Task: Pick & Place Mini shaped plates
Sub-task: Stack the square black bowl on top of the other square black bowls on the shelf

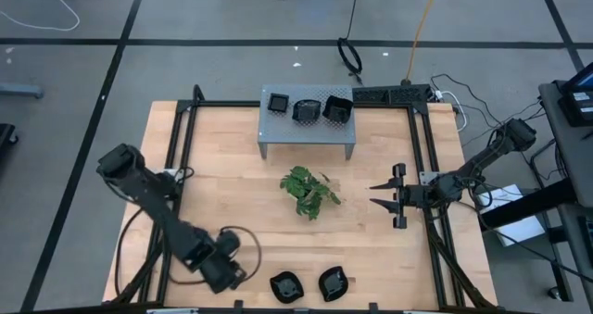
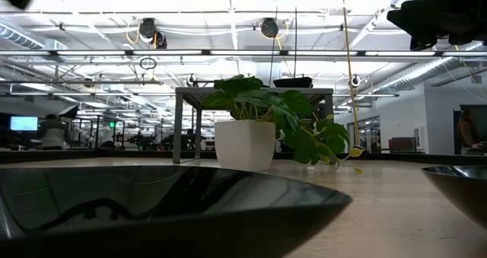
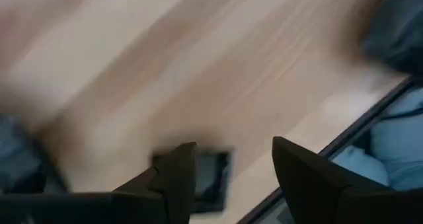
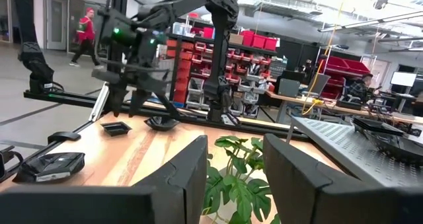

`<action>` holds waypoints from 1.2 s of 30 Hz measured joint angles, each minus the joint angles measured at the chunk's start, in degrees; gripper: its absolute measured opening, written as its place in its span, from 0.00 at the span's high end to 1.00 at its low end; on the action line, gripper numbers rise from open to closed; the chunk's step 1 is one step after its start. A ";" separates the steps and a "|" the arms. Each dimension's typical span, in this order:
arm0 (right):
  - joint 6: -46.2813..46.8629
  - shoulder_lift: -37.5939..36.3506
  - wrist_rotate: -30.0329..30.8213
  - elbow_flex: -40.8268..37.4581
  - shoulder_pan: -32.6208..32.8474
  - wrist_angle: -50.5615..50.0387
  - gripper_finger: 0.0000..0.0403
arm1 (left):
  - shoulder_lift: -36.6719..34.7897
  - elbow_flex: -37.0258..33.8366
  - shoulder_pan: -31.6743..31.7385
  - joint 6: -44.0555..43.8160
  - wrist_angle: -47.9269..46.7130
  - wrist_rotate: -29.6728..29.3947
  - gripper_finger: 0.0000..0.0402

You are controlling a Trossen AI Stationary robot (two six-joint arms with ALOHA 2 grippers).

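Note:
Three black mini plates [image 1: 306, 110] sit on the grey perforated stand [image 1: 306, 133] at the far side. Two more, one [image 1: 286, 286] beside the other [image 1: 334, 283], lie flat on the wood at the near edge. My left gripper [image 1: 230, 273] hangs open at the near left, pointing down. In its blurred wrist view a small square black plate [image 3: 213, 178] lies on the table below its fingers [image 3: 234, 148], untouched. My right gripper [image 1: 375, 194] waits open at the table's right side, held level and empty.
A green leafy plant [image 1: 310, 192] in a white pot [image 2: 243, 145] stands mid-table, between the stand and the near plates. A black metal frame [image 1: 185, 147] runs along the table's edges. Bare wood lies left and right of the plant.

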 joint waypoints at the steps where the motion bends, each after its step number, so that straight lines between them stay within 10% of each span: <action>1: 0.01 0.02 -0.01 0.00 0.01 -0.01 0.67 | -0.01 -0.84 -1.23 -1.86 -0.04 0.50 0.50; 24: -0.01 0.02 0.00 0.00 0.00 -0.02 0.67 | 1.28 -11.62 -7.16 -6.83 5.88 7.00 0.51; 36: 0.01 0.02 0.00 0.00 0.00 -0.02 0.67 | 2.78 -11.54 -6.11 -2.33 12.98 10.45 0.97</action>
